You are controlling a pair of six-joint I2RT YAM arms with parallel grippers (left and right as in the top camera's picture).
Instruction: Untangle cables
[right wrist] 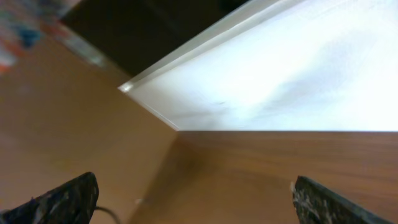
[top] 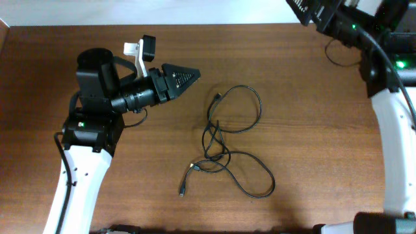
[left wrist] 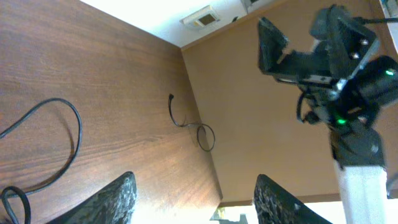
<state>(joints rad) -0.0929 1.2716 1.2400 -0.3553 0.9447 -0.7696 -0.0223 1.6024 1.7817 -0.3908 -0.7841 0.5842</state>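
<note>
The cables lie tangled mid-frame, lower right of the left gripper. It and the right gripper stand spread, empty.

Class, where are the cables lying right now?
In the overhead view, the cables lie tangled mid-table, right of the left gripper, touching neither arm.

One table, one left claw, one right claw, one tangle of cables.

Smooth wood-grain table, matt black cables, white plastic left arm shell
</note>
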